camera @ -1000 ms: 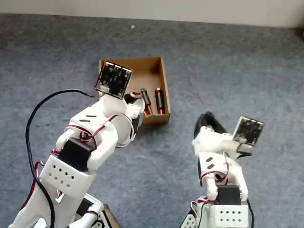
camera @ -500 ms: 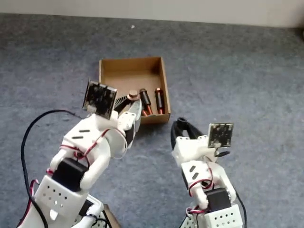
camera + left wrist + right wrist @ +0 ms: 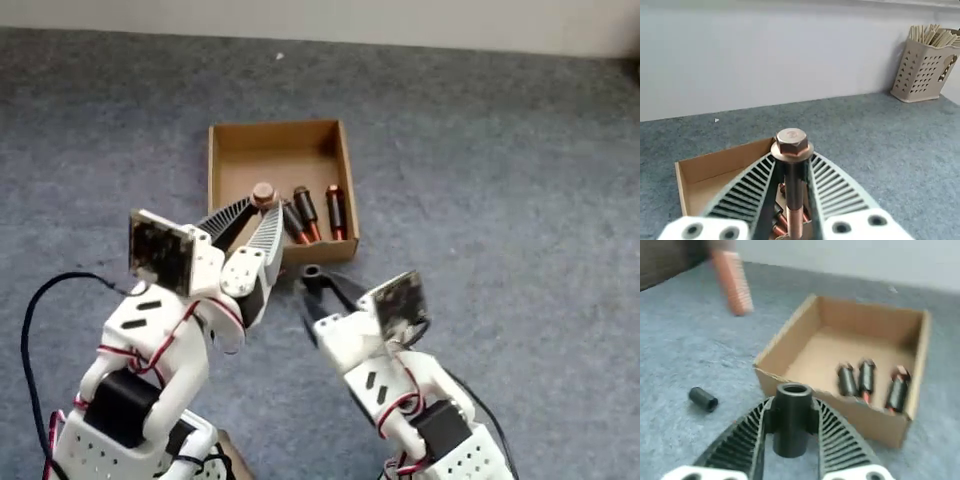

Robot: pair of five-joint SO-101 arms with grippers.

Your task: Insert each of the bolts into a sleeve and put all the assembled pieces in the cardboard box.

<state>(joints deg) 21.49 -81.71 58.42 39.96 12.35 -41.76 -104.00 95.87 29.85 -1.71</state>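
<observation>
High view: your left gripper is clamped on a copper bolt, head up, over the near part of the cardboard box. Three assembled pieces lie side by side against the box's near wall, towards its right corner. Your right gripper sits just outside that near wall, over the grey carpet, closed on a black sleeve. The two grippers are near each other but apart. Left wrist view: the bolt stands upright between the ribbed fingers, with its hex head just above the tips and its shank running down between them. The box lies behind and below, with the copper ends of the assembled pieces showing under the shank. A perforated basket of sticks stands far off by the wall. Right wrist view: the sleeve is gripped upright, its open bore facing up, with the fingers tight on both sides. The box is beyond it, with the three pieces along the wall nearest this gripper. A loose sleeve lies on its side on the carpet, outside the box and well apart from the held one. The bolt's threaded end hangs above the carpet, blurred.
</observation>
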